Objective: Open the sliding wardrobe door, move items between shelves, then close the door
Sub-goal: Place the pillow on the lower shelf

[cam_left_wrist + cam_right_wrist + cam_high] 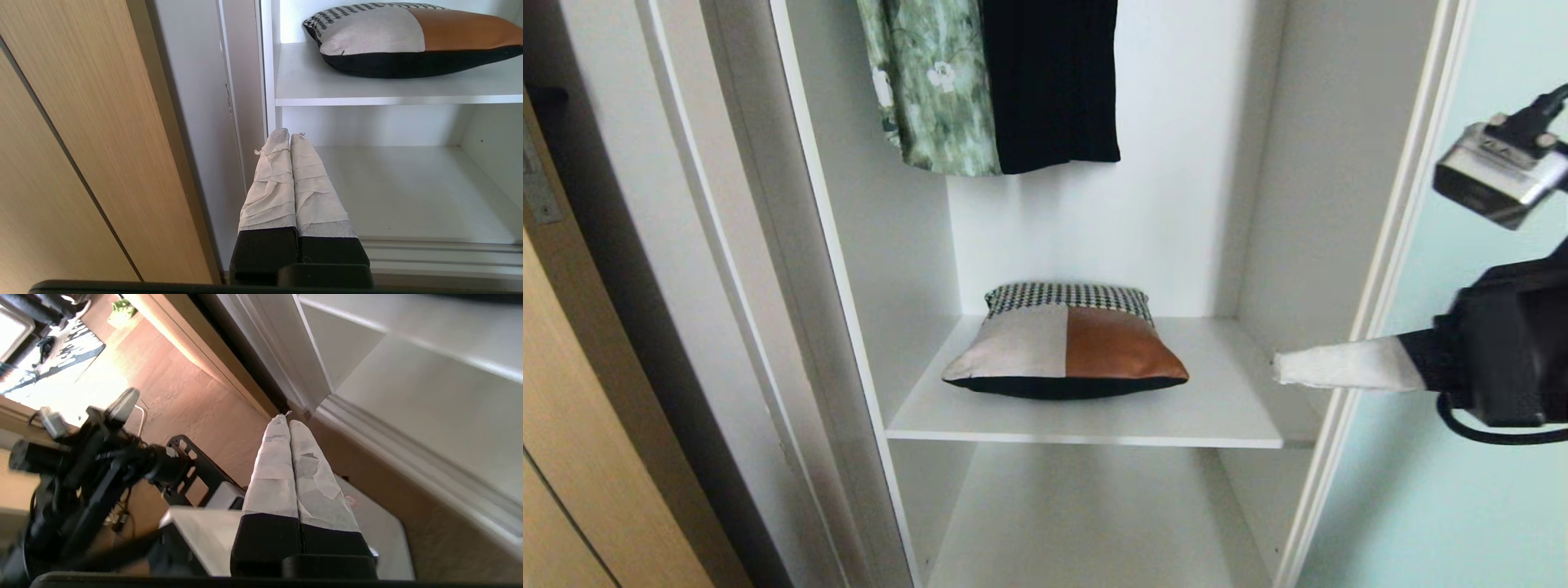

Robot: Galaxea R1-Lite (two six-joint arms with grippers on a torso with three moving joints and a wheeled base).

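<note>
Where tan wooden door [596, 457] ends, wardrobe stands open. Patchwork cushion [1065, 343] flat on upper white shelf [1225, 416], lower shelf [408, 192] beneath. Left gripper [289, 136] low by wardrobe's left edge, fingers pressed together, empty. Right gripper [1278, 369] closed, empty, level with shelf's right end, before frosted sliding door [1445, 490].

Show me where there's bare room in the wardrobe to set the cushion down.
The lower shelf is bare across its whole visible width. The upper shelf has only strips left and right of the cushion. Hanging clothes crowd the space above.
</note>
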